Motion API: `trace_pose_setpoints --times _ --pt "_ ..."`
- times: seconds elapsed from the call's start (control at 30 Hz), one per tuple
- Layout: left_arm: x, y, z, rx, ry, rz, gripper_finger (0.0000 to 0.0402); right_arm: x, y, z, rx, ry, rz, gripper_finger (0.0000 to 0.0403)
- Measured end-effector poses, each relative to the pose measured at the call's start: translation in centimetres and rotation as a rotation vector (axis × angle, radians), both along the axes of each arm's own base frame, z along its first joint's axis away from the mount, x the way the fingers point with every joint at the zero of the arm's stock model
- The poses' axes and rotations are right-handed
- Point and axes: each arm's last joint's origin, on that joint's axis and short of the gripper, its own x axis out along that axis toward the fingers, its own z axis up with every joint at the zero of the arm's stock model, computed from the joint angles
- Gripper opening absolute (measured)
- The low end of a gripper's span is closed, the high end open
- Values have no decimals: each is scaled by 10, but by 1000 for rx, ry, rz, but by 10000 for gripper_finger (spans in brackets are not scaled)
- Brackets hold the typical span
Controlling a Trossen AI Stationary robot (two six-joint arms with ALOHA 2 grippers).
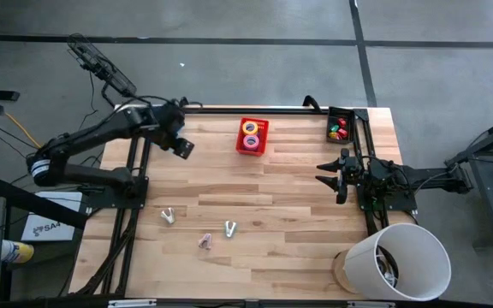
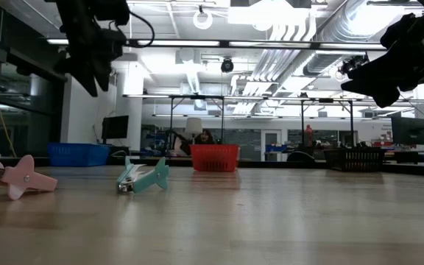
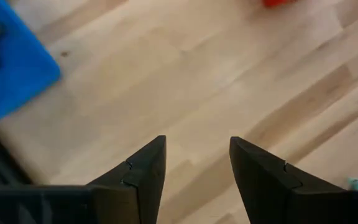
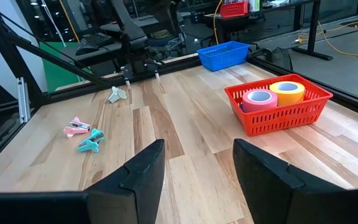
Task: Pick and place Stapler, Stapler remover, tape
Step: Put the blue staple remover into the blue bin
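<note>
two rolls of tape, the pink tape (image 4: 259, 98) and the yellow tape (image 4: 288, 91), sit side by side inside the red basket (image 4: 278, 118) at the far middle of my table (image 1: 289, 205). three staple removers lie near the front-left: a teal one (image 4: 91, 143), a pink one (image 4: 77, 127) and a pale one (image 4: 117, 94), all apart from each other. my left gripper (image 3: 194, 171) hangs above bare wood at the back left, fingers spread, holding nothing. my right gripper (image 4: 194, 171) waits over the right edge, fingers also spread and empty. a black bin (image 1: 341, 127) with small coloured pieces sits at the far right corner. a blue basket (image 4: 224, 54) sits far left.
</note>
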Motion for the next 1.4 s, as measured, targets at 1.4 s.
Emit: trace_pose_setpoints --times 1.4 --pt "138 -215 -98 -350 -174 52 175 0 0 0 0 0 0 181"
